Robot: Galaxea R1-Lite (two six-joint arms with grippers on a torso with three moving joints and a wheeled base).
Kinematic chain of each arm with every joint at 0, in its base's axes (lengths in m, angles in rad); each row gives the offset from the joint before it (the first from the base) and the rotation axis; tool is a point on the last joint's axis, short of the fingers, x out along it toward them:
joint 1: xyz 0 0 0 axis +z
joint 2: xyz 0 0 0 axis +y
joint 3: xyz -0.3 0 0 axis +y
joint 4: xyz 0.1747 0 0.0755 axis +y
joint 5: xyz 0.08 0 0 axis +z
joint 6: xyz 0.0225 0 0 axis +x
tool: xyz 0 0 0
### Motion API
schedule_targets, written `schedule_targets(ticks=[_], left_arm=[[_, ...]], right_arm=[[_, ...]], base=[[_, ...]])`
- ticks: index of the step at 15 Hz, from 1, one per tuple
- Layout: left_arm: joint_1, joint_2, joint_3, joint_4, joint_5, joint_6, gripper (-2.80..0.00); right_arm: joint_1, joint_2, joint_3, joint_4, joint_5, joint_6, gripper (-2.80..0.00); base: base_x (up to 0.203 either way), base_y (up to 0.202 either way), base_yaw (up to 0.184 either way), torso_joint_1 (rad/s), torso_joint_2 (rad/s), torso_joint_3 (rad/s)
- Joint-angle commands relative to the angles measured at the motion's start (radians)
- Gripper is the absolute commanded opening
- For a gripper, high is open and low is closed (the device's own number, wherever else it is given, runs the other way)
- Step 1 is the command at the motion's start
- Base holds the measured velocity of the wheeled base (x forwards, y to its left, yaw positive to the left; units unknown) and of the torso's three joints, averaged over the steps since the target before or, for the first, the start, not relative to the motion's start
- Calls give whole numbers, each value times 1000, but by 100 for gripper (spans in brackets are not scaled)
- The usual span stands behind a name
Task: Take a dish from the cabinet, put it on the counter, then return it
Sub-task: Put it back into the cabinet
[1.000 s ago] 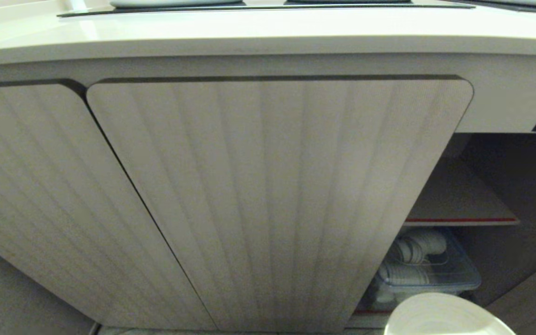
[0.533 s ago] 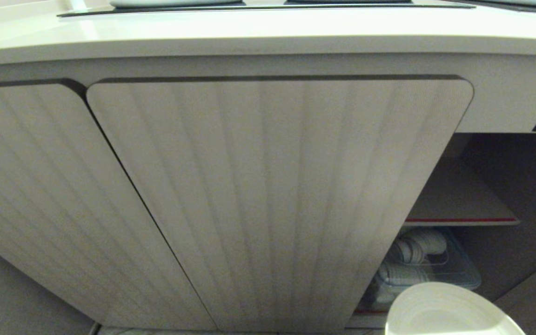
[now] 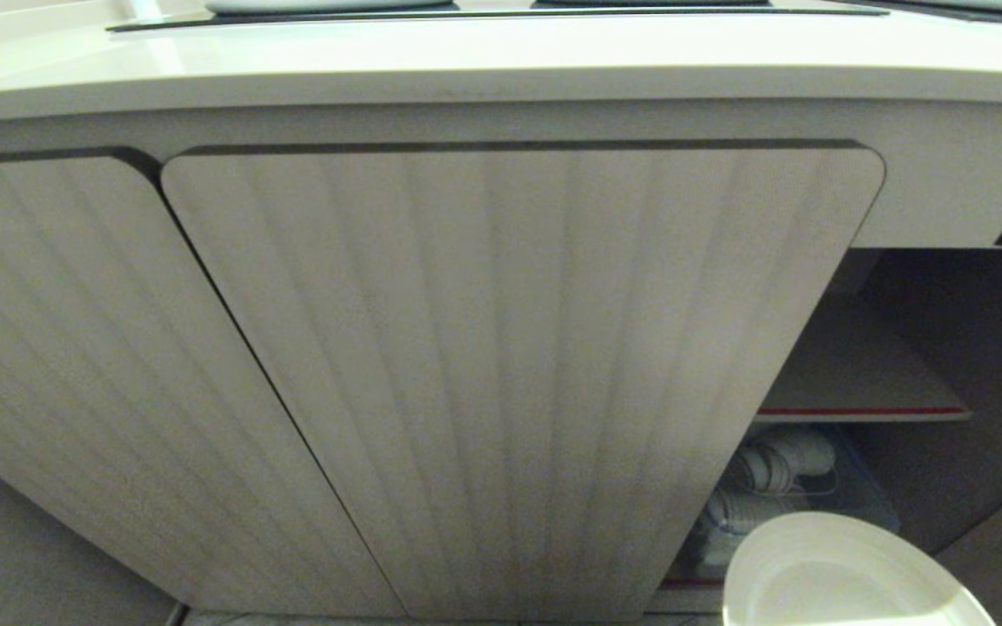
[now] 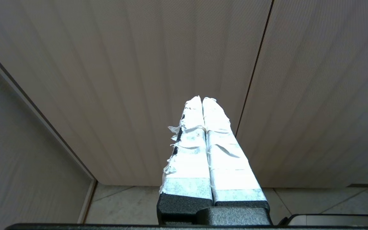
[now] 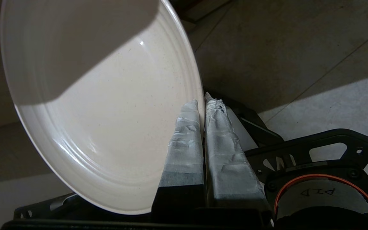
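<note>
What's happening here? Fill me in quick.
The robot's right pincer is shut on the rim of a plain off-white plate, holding it in front of the open cabinet, below the cream counter. The plate is in the air, not resting on anything. Inside, under the red-edged shelf, a clear bin of white dishes is visible. The left pincer is shut and idle, facing the closed ribbed door.

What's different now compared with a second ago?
The dish has risen a little in the head view, covering more of the clear tub behind it; the right gripper stays shut on its rim. The cabinet, the counter and the left gripper haven't moved.
</note>
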Motion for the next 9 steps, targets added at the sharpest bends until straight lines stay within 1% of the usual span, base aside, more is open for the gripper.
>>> schedule_targets(ticks=[1, 2, 6, 9], left_arm=[[0, 0, 0, 0, 0, 0, -280], [0, 0, 0, 0, 0, 0, -280], [0, 0, 0, 0, 0, 0, -280], [0, 0, 0, 0, 0, 0, -280]], right_arm=[[-8, 20, -2, -5, -3, 11, -280], [-13, 24, -2, -12, -15, 29, -280], [-26, 40, -4, -15, -45, 39, -280], [-28, 48, -15, -14, -69, 65, -280]], base=[[0, 0, 0, 0, 0, 0], [0, 0, 0, 0, 0, 0], [0, 0, 0, 0, 0, 0], [0, 0, 0, 0, 0, 0]])
